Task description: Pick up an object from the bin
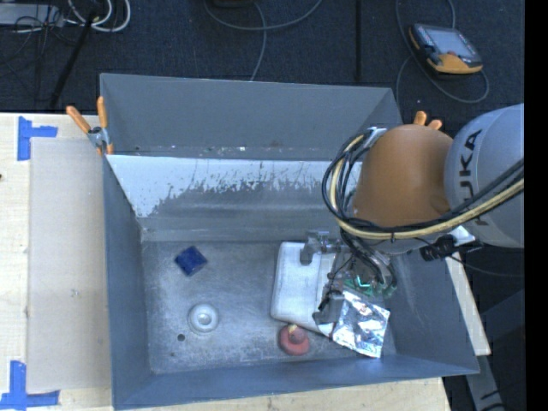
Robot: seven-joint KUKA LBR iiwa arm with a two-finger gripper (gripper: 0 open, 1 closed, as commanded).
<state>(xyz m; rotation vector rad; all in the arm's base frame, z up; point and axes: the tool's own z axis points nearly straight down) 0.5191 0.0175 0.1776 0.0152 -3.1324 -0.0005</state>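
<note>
claw [332, 302] low, bin [257, 144] right-front, betw white block [294, 288] & crinkled foil pouch [364, 328] | grip state: can't tell | pouch likely light, crushable, slick: pinch edge | block looks stiff: take across short sides

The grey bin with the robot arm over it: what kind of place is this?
Probably a robot lab. A cabled KUKA arm reaches into a grey metal bin of small odd things, and cables and a handheld device lie on the dark floor behind.
</note>
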